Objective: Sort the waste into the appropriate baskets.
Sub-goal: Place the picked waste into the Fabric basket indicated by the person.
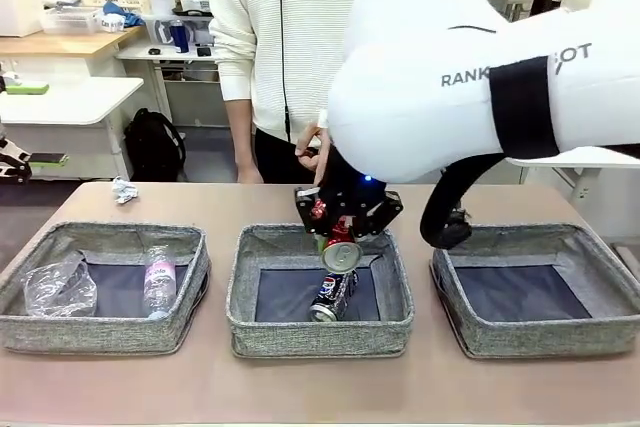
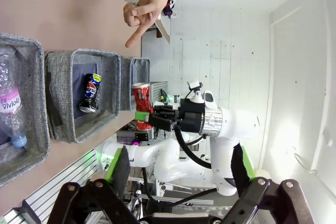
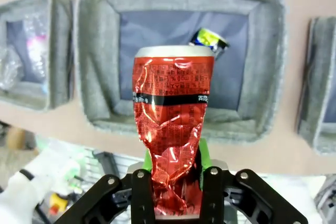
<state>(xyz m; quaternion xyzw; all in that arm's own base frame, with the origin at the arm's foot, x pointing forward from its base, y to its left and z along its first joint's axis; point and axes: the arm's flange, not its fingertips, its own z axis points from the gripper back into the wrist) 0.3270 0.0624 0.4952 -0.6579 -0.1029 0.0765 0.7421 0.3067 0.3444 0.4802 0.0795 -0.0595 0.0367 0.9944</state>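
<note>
My right gripper (image 1: 345, 215) is shut on the crushed red can (image 1: 340, 252), held above the inside of the middle basket (image 1: 320, 335). In the right wrist view the red can (image 3: 173, 124) stands up from between the fingers of that gripper (image 3: 177, 184). A dark blue Pepsi can (image 1: 333, 295) lies in the middle basket. The left basket (image 1: 100, 332) holds a clear plastic wrapper (image 1: 60, 287) and a small pink-labelled bottle (image 1: 159, 280). A crumpled paper ball (image 1: 124, 190) lies on the table behind it. My left gripper (image 2: 178, 167) is open and holds nothing.
The right basket (image 1: 540, 342) has nothing in it. A person stands at the far edge of the table, one hand (image 1: 310, 152) just behind my right gripper. My right arm (image 1: 480, 67) covers much of the upper right of the front view.
</note>
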